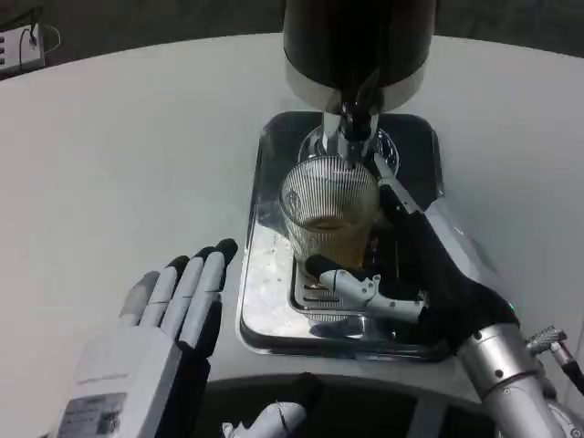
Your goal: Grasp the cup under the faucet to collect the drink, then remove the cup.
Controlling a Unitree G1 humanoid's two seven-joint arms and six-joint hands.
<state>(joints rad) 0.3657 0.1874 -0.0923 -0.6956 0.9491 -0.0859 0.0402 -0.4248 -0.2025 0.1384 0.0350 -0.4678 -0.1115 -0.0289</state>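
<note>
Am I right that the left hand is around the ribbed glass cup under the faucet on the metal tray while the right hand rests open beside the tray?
Not quite: the hands are swapped. In the head view, the right hand is open around the ribbed glass cup under the faucet on the metal tray, and the left hand rests open beside the tray.

The tray (260, 301) lies on the table (119, 155), a little right of the middle. The cup (330, 212) stands on the tray, directly under the faucet (355, 123) of the dispenser (358, 46), which stands at the tray's far end. There is drink in the cup. The right hand (415, 274) is around the cup from the right (fingers on its near side). The left hand (160, 338) lies left of the tray, apart from it. A power strip (20, 47) lies at the far left.
</note>
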